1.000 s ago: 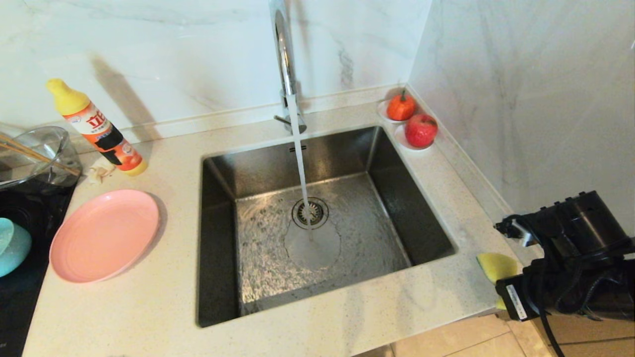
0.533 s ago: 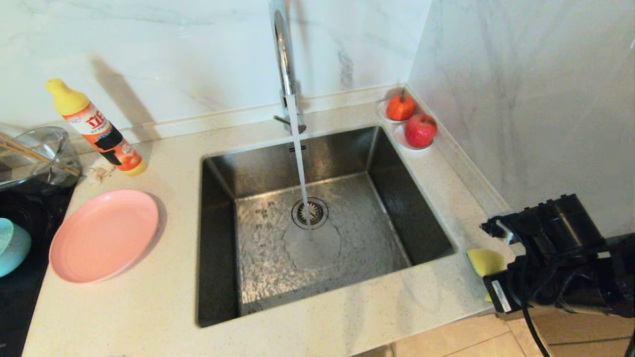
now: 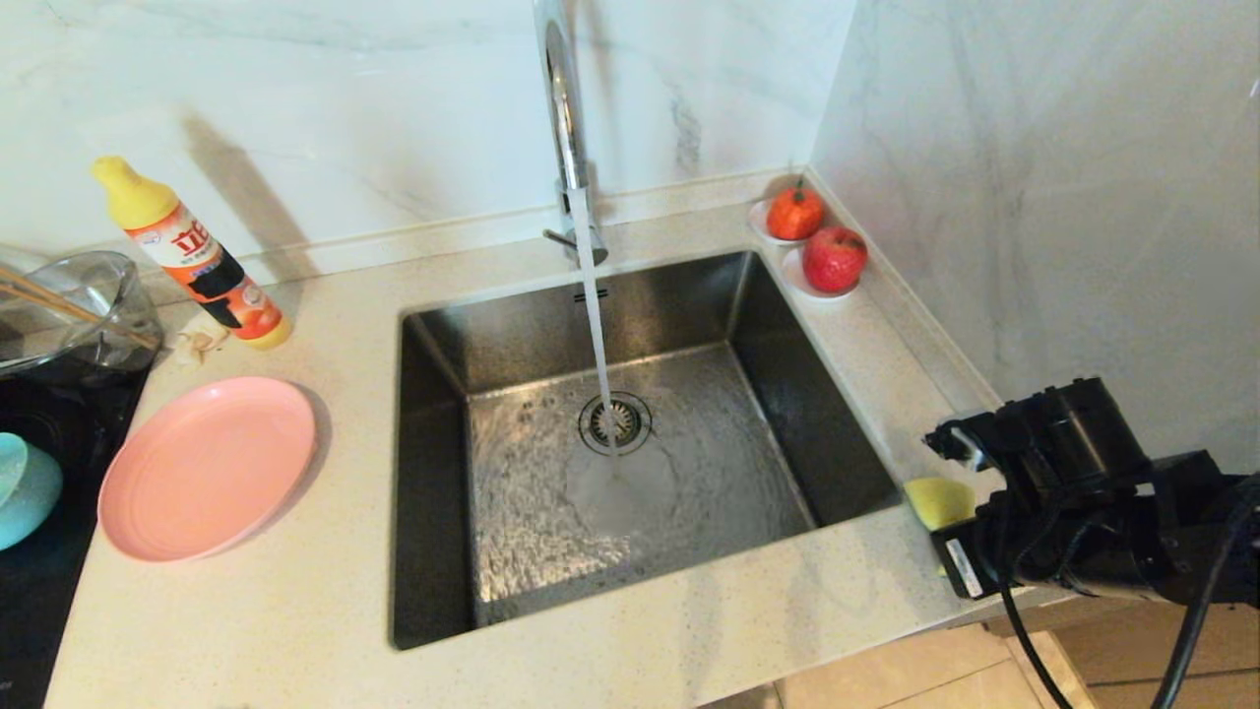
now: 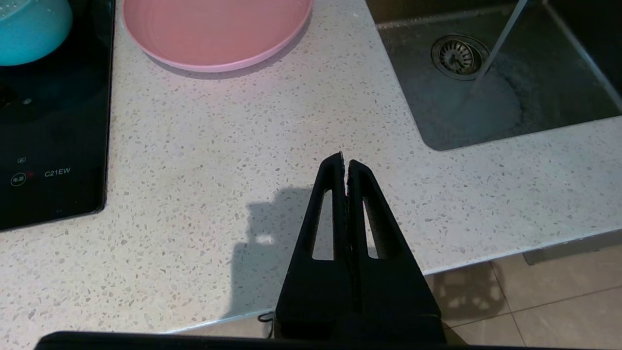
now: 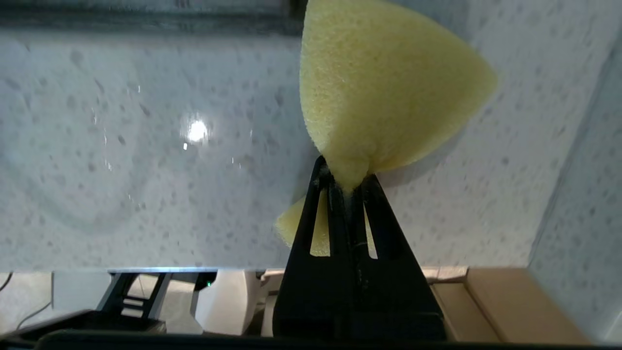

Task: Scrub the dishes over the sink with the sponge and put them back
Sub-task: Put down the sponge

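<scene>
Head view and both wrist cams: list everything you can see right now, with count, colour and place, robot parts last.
plate: 1, pink, counter left of sink
bowl: 1, teal, on black cooktop, far left
glass bowl: 1, clear, behind cooktop, chopsticks resting in it
detergent bottle: 1, orange with yellow cap, leaning behind the plate
sink: 1, steel, centre, water running into it
tap: 1, chrome, behind sink
fruits: 2, red and orange, on small white dishes, back right corner
sponge: 1, yellow, at sink's front right corner
right gripper: shut on sponge
left gripper: shut, empty, over the counter's front edge
</scene>
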You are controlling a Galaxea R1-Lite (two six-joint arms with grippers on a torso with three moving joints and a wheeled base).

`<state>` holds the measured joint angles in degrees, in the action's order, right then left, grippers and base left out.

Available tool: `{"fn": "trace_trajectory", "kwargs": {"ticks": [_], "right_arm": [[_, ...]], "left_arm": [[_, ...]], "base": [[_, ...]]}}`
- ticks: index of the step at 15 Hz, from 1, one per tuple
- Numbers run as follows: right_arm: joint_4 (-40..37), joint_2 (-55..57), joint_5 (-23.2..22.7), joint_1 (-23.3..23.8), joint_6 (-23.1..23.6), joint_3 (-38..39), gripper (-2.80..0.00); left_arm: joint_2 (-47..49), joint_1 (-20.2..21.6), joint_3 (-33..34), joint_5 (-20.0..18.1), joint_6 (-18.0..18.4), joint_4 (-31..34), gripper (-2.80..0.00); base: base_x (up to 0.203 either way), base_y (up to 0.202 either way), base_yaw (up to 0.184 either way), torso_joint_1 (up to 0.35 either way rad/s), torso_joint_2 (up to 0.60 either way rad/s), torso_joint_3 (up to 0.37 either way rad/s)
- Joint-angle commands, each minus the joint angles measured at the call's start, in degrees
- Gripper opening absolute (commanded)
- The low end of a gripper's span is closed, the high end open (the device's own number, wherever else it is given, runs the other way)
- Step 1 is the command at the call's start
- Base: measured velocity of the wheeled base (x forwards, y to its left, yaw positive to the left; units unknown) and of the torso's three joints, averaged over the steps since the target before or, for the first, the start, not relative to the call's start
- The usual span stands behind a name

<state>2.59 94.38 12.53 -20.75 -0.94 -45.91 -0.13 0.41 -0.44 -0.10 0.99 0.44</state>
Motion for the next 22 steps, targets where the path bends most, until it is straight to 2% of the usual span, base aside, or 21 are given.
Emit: {"fn": "trace_trajectory", "kwargs": {"ticks": [1,10,22], "right_arm": [[1.6,1.4,0.2,0.2,0.3,-0.9,-2.8],[4.0,3.6,1.9,3.8,4.2,-5.7,-2.8],[4.2,4.3,2.0,3.1,3.8,-7.0,-2.8]], "left_arm": [[0.0,0.0,0.0,0.0,0.1,0.0,-2.8],[0.0,0.0,0.0,0.0,0.0,0.0,-2.8],[0.1,0.0,0.0,0.0,0.0,0.0,-2.8]], "base": [[0.0,0.0,0.0,0.0,0.0,0.0],[0.0,0.0,0.0,0.0,0.0,0.0],[0.0,0.0,0.0,0.0,0.0,0.0]]}}
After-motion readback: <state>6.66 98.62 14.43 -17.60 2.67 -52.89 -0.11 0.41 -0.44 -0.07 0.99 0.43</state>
